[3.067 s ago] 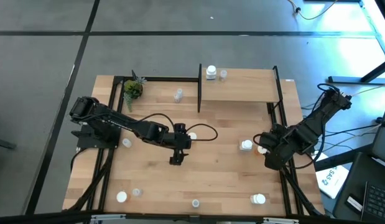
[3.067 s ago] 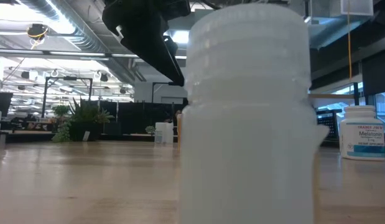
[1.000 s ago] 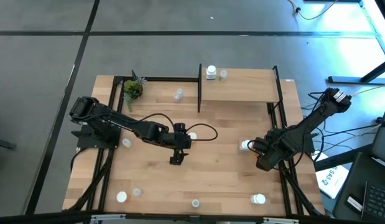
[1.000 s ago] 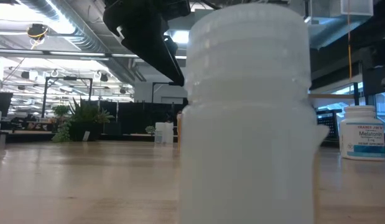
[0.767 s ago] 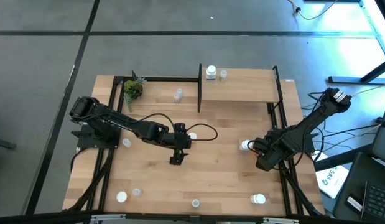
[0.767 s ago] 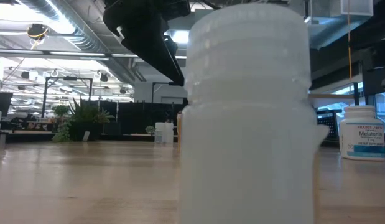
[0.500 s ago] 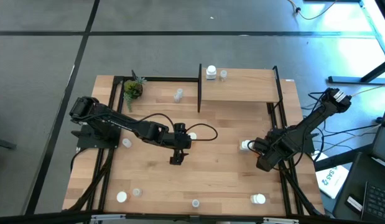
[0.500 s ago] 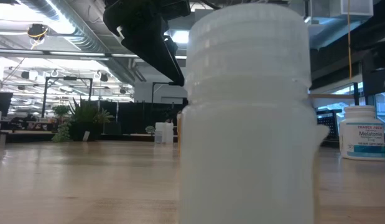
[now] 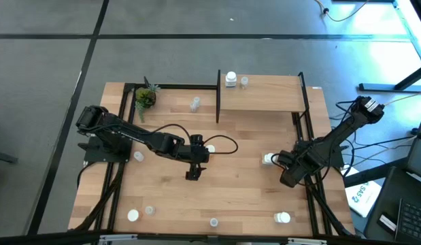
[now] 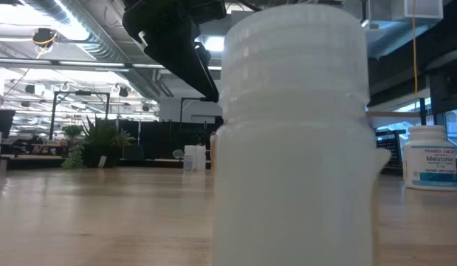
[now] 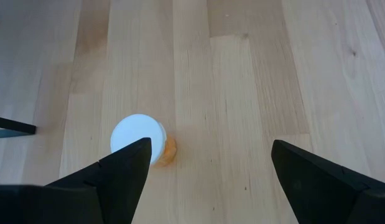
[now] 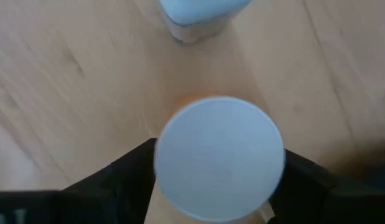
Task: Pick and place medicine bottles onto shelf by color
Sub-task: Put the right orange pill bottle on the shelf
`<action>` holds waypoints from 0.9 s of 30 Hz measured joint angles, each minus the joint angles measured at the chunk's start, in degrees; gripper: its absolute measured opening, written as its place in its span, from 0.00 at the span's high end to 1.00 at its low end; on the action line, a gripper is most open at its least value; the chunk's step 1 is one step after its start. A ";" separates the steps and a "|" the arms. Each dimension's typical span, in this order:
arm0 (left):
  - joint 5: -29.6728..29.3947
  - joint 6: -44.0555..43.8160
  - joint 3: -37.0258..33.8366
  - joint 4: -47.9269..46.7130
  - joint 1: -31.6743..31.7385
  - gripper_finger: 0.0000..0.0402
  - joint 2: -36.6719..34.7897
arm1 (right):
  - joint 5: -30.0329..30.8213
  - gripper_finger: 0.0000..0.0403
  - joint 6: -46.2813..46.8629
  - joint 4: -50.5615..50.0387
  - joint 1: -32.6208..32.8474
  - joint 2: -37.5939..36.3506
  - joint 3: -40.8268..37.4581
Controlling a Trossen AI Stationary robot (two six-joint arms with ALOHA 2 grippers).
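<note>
**Q:** What has moved since the earlier frame?
**A:** Right arm only. We see the right gripper (image 12: 220, 171) has shifted a little toward the table (image 9: 237, 197) centre and come down over the orange bottle (image 12: 220, 158), which stands near the table's right edge, about midway along it. The left arm hasn't budged.

**Q:** Fingers?
**A:** On the right they are parted, one on each side of the white cap and right at its rim. We'd call it straddling, with no firm clamp that we can see yet. The left gripper (image 11: 208, 149) is spread wide and holds nothing. It hangs over the middle of the table with a second orange bottle (image 11: 139, 138) just beside one finger, not between the two.

**Q:** Which relation does the next move turn on?
**A:** The bottle stands upright with its long axis vertical and its cap facing straight up at the right wrist. It sits between the right fingers, so we judge a plain squeeze and a lift will do it. A white bottle (image 9: 267, 159) stands just beyond it toward the table centre, near enough to get knocked.

**Q:** Which arm is nearer?
**A:** The right, clearly, since it is already on the bottle.

**Q:** And the shelf?
**A:** The shelf (image 9: 264, 95) runs along the far edge on the right-hand side. It already holds a white bottle on shelf (image 9: 230, 79) and a clear bottle (image 9: 244, 81) near its left end. We see no orange one up there yet.
</note>
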 joint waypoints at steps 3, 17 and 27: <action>0.00 0.01 0.00 0.01 0.00 0.19 0.00 | 0.00 0.40 -0.04 0.88 0.00 0.00 0.00; 0.00 0.00 0.00 0.01 0.01 0.19 0.00 | 0.70 0.42 -1.54 1.70 0.00 0.00 0.00; 0.00 0.02 0.00 0.00 0.02 0.19 0.00 | 0.04 0.42 -1.52 2.20 0.00 0.00 0.02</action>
